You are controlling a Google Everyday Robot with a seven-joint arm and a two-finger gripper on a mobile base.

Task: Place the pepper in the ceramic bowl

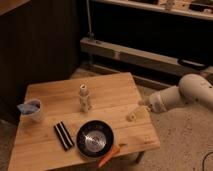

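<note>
The pepper point(109, 155) is slim and orange-red. It lies at the table's front edge, touching or just outside the near right rim of the ceramic bowl point(95, 138), not inside it. The bowl is round and black with a glossy grey ringed inside, and stands near the front middle of the wooden table point(115, 92). My gripper point(135, 115) hangs over the table's right part, to the right of and beyond the bowl, well away from the pepper. Its white arm point(182, 97) reaches in from the right.
A black striped block point(63, 135) lies left of the bowl. A small white cup point(32, 109) stands at the left edge. A pale small bottle point(85, 98) stands upright mid-table. A dark wall and metal shelving rails are behind the table.
</note>
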